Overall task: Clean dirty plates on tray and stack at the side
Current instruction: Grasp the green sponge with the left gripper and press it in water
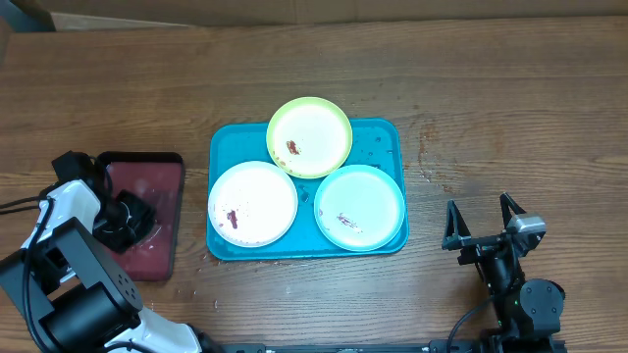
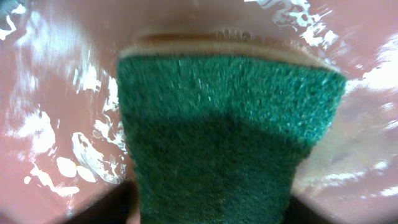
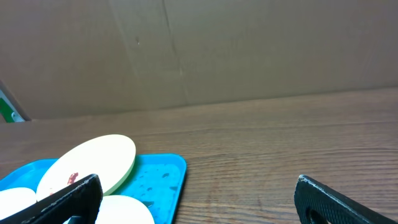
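The left pincer (image 1: 123, 221) hangs low over the black-rimmed dark red tray (image 1: 147, 172), whose floor glints wetly all round it. Its two fingers press on a green sponge (image 2: 217, 124) with a tan underside. The sponge narrows where the fingers pinch it and spreads wider ahead of them, its far end down on the red floor. To the right of this pincer, just past the red tray's edge, lies the turquoise tray (image 1: 378, 137) with all three plates on it. The white plate (image 1: 252, 201) is nearest the left pincer and has a reddish-brown smear near its lower left. The yellow-green plate (image 1: 310, 135) sits further off, over the tray's far rim, and is smeared left of centre; it tilts up from the tray, its edge meeting the other two. The mint-green plate (image 1: 359, 206) is closest to the right pincer (image 1: 478, 204) and carries faint marks. That pincer stands well apart from the tray, over the bare wooden surface (image 1: 491, 98) — its fingers are spread wide with nothing between them. From its own camera the tray and plates lie ahead and to the left, beyond its left finger, with a cardboard wall (image 3: 249, 50) behind.
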### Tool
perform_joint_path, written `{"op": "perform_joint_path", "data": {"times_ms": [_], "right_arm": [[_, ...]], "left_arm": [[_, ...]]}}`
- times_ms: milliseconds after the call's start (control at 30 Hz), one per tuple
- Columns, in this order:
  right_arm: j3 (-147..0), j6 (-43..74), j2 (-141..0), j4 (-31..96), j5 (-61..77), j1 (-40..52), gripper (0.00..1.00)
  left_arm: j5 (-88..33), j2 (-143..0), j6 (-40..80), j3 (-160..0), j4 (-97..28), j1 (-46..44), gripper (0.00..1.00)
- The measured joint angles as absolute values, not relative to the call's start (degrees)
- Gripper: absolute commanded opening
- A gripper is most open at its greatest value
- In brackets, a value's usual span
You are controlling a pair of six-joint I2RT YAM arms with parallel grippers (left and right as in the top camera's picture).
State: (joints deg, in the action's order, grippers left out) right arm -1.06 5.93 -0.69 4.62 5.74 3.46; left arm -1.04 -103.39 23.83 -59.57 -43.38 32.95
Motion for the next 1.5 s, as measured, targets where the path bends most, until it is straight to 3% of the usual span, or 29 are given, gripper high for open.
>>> {"op": "perform_joint_path", "data": {"times_ms": [33, 200, 233, 267, 300, 500, 600, 633, 667, 700, 800, 833, 867, 900, 933, 1333, 1500], "right_arm": [[-1.1, 5.9, -0.7, 4.6, 5.7, 3.5, 1.0], [-1.1, 6.0, -0.7, 4.6, 5.7, 3.5, 1.0], [-1.1, 6.0, -0.7, 4.6, 5.7, 3.5, 1.0], [-1.1, 5.9, -0.7, 4.6, 5.7, 3.5, 1.0], [-1.1, 5.9, -0.7, 4.6, 5.7, 3.5, 1.0], [-1.1, 5.9, -0.7, 4.6, 5.7, 3.5, 1.0], [-1.1, 5.9, -0.7, 4.6, 5.7, 3.5, 1.0], [-1.1, 6.0, -0.7, 4.6, 5.7, 3.5, 1.0], [-1.1, 6.0, -0.7, 4.7, 5.8, 3.5, 1.0], [-1.1, 5.9, -0.7, 4.6, 5.7, 3.5, 1.0], [-1.1, 5.9, -0.7, 4.6, 5.7, 3.5, 1.0], [-1.1, 5.9, -0.7, 4.6, 5.7, 3.5, 1.0], [-1.1, 5.9, -0.7, 4.6, 5.7, 3.5, 1.0], [-1.1, 5.9, -0.7, 4.6, 5.8, 3.5, 1.0], [-1.1, 5.9, -0.7, 4.6, 5.7, 3.5, 1.0], [-1.1, 6.0, -0.7, 4.6, 5.7, 3.5, 1.0], [-1.1, 5.9, -0.7, 4.6, 5.7, 3.5, 1.0]], "left_arm": [[-1.6, -103.4, 23.9, -59.6, -43.5, 33.0, 0.04], [-3.4, -103.4, 23.9, -59.6, -43.6, 33.2, 0.05], [-3.5, -103.4, 23.9, -59.6, -43.6, 33.2, 0.25], [-3.5, -103.4, 23.8, -59.6, -43.6, 33.2, 0.66], [-4.1, -103.4, 23.9, -59.6, -43.6, 33.1, 1.0], [-6.0, -103.1, 24.0, -60.0, -44.7, 32.9, 1.0], [-5.9, -103.1, 24.2, -60.0, -45.8, 32.9, 0.52], [-5.9, -103.1, 24.2, -59.8, -46.1, 32.9, 0.34], [-5.9, -103.1, 24.2, -59.6, -46.2, 32.9, 0.08], [-6.1, -103.1, 24.2, -59.5, -46.3, 33.0, 0.04], [-6.7, -103.2, 24.2, -59.3, -45.9, 33.0, 0.06], [-6.8, -103.2, 24.2, -59.3, -45.8, 33.0, 0.19], [-6.9, -103.2, 24.2, -59.2, -45.6, 33.0, 0.44], [-7.0, -103.2, 24.2, -59.1, -45.0, 33.0, 0.86], [-7.3, -103.2, 24.2, -59.1, -44.6, 33.0, 1.0], [1.4, -103.2, 24.3, -59.2, -32.6, 32.7, 1.0], [3.7, -103.5, 24.3, -59.0, -29.9, 32.7, 0.89]]}}
